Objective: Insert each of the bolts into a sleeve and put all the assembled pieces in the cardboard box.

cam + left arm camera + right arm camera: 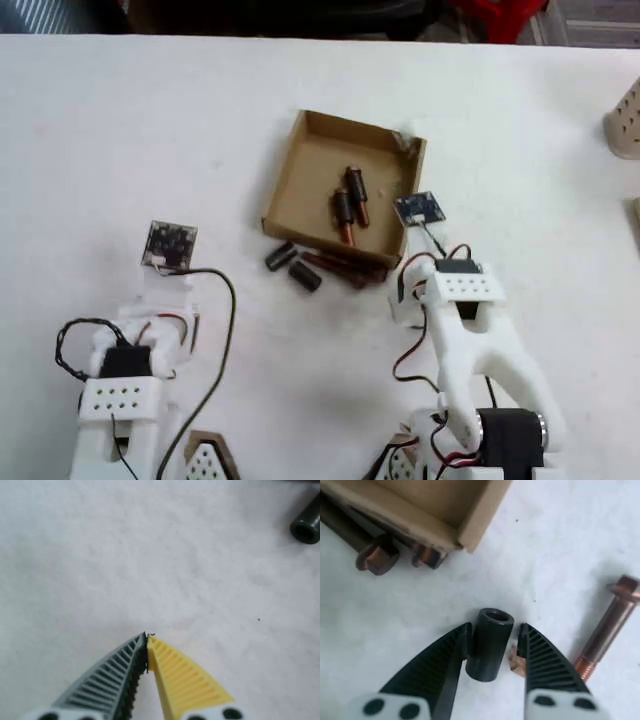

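Your right gripper [495,630] is spread open, straddling the sleeve [490,647]: one jaw touches its side, the other sits just off it. The sleeve is a short black tube, matte and hollow, with its open end pointing up. It looks rigid, smooth and weighty for its size, so it could roll or squirt out; pinch it across mid-barrel. A copper bolt [609,622] lies just outside one jaw. Your left gripper [147,639] is clenched on nothing over the table [150,555].
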